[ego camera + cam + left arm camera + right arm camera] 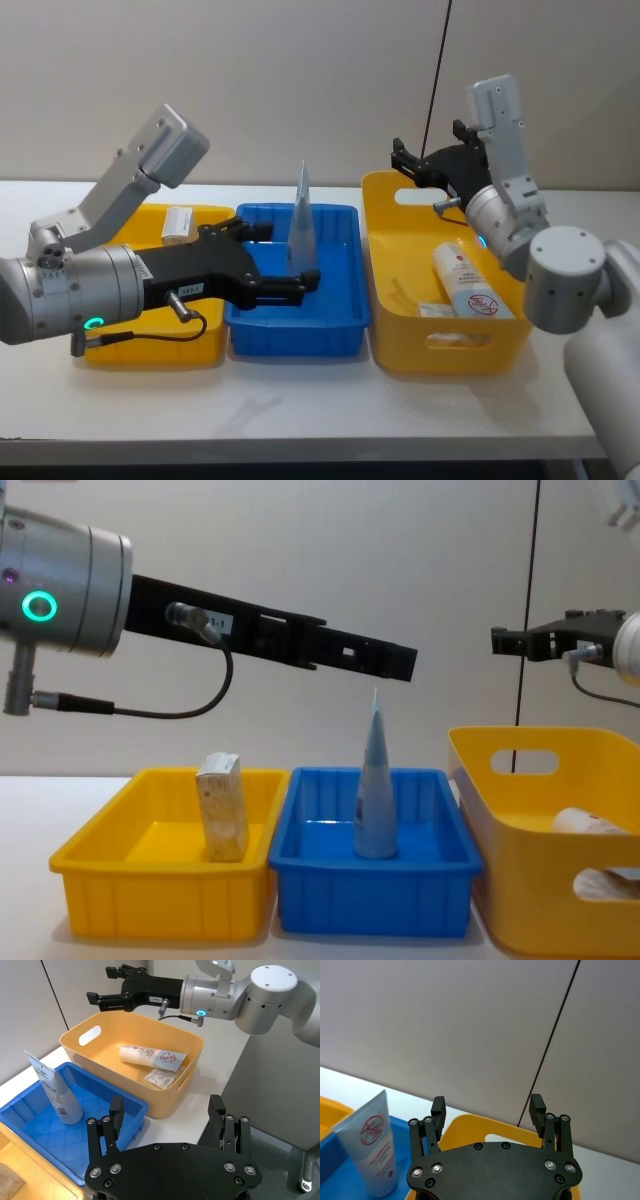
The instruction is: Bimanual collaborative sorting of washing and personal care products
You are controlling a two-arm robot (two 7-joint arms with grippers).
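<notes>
Tube point(302, 225) of pale blue stands on its cap in the blue bin point(340, 320) — light, soft-walled, tippy, I judge; best gripped low. My left hand point(300, 283) hangs wide open and empty above the bin, my right hand point(408, 163) likewise over the tall yellow bin point(400, 350).

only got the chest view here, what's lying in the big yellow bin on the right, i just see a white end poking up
Observer: A white tube with red print lies flat in the big yellow bin.
Operator: anything else in there
Observer: A small tan speckled pack lies beside the tube.
Operator: are the left fingers open
Observer: Yes, the left gripper is open and empty, near the upright pale blue tube in the blue bin.
</notes>
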